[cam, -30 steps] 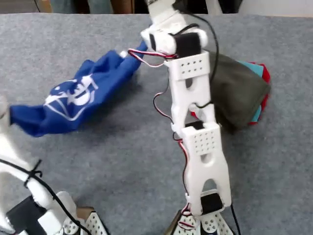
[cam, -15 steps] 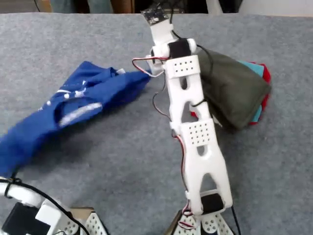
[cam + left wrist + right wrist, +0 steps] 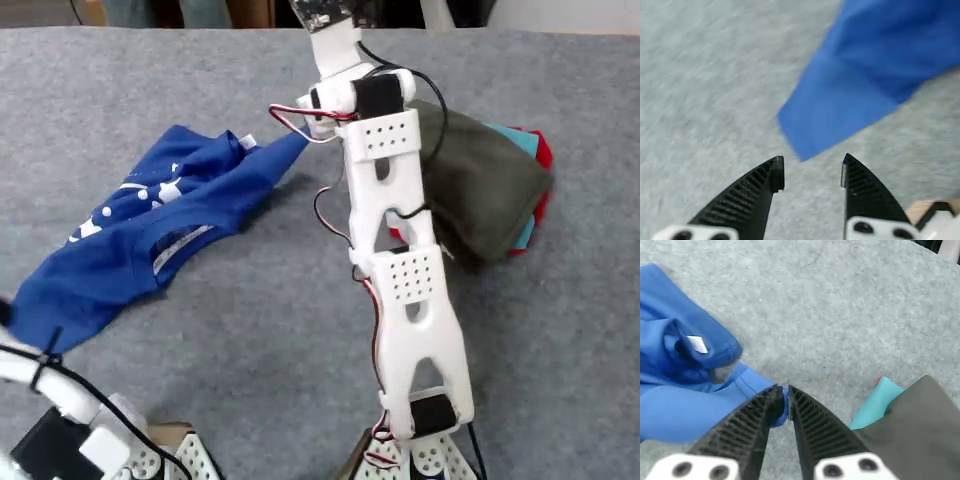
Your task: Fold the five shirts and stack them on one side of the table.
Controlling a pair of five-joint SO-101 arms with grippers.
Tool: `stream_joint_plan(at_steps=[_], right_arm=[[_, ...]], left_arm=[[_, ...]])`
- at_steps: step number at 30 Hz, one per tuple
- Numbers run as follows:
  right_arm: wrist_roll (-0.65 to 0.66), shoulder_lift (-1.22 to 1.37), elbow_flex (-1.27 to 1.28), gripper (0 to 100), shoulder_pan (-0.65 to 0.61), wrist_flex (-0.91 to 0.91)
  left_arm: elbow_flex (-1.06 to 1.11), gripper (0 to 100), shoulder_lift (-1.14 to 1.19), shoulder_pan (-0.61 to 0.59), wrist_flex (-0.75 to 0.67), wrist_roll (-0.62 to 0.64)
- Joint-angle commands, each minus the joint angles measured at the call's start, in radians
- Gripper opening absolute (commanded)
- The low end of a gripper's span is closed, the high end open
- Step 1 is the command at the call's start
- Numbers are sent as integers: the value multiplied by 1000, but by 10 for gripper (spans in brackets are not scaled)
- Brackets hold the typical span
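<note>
One blue shirt [image 3: 170, 230] is spread loose and rumpled on the grey table [image 3: 250, 340], not folded at all. It has a white print [image 3: 150, 190] across the front, and a small white label [image 3: 696, 344] pokes out of a bunched fold. In the high view its long axis runs on a diagonal, from the lower left edge of the frame up toward the top middle, narrowing to a point at that upper end. The right claw [image 3: 786, 390] is clamped tight on that narrow tip. The left claw [image 3: 812, 165] is spread apart with nothing in it, hanging just over the shirt's lower-left corner. At the right of the frame sits a pile [image 3: 480, 190] of folded shirts, olive on top with teal and red edges peeking out underneath. There's bare table between the shirt and the pile, and plenty across the lower middle too.
</note>
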Motion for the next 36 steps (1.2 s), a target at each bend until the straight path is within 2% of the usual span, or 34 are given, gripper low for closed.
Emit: stream_joint_plan(at_steps=[1,6,9,12,14,19,23,27,32,34,36], right_arm=[[-14,24,-21,15,9,-18],[-6,74,-21,15,21,-6],[18,44,-58,15,23,43],[109,-31,-35,15,25,64],[120,-84,-5,15,29,64],[120,-216,154,15,28,64],[120,-386,389,14,34,64],[201,-639,759,14,29,64],[304,-984,1239,14,55,63],[333,-1093,1377,14,98,63],[376,-1187,1488,14,157,61]], left_arm=[[22,212,-34,160,26,48],[179,212,-34,387,20,160],[205,214,-35,466,-55,275],[143,216,-25,475,-184,457],[101,217,-23,484,-259,592],[111,220,17,622,-400,918],[136,290,170,714,-514,1046],[113,276,325,788,-520,1068],[96,120,358,831,-422,1059],[96,44,336,866,-348,994],[104,31,302,924,-241,902]])
